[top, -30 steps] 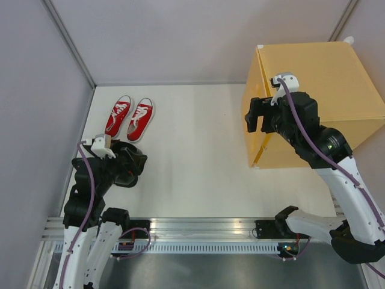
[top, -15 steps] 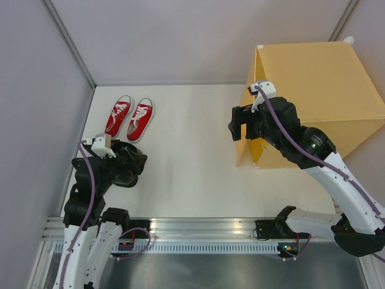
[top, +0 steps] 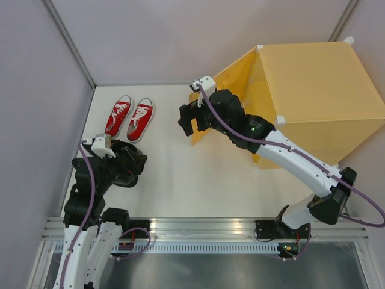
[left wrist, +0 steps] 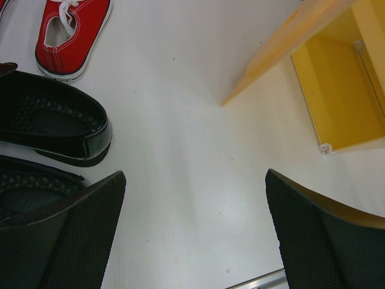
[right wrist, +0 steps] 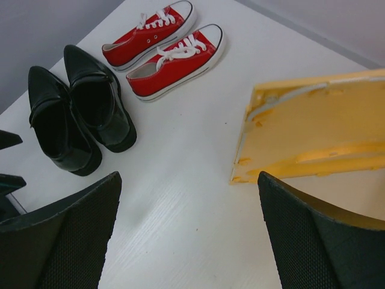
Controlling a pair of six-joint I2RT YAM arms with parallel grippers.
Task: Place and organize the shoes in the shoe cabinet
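The yellow cabinet [top: 319, 84] sits at the far right of the table [top: 192, 180]. Its door [top: 234, 75] is partly open and sticks out to the left. The right gripper [right wrist: 188, 176] hangs just beside the door's free edge. Its two fingers are spread apart and hold nothing. It makes sense for the door to be open, because the way in must be clear before any shoe can go inside.

All four shoes are out on the table. The red sneakers [top: 142, 117] lie side by side at the far left, well apart from the cabinet. The black shoes [right wrist: 96, 99] lie side by side nearer to us on the left.

The left gripper [left wrist: 195, 173] hangs well above the table, near the black shoes. Its fingers are wide apart with only bare table between them. I think it waits there so it can pick up a black shoe.

The left wrist view sees only part of the inside of the cabinet, and no shoe shows there. So I think the putting away has not begun.
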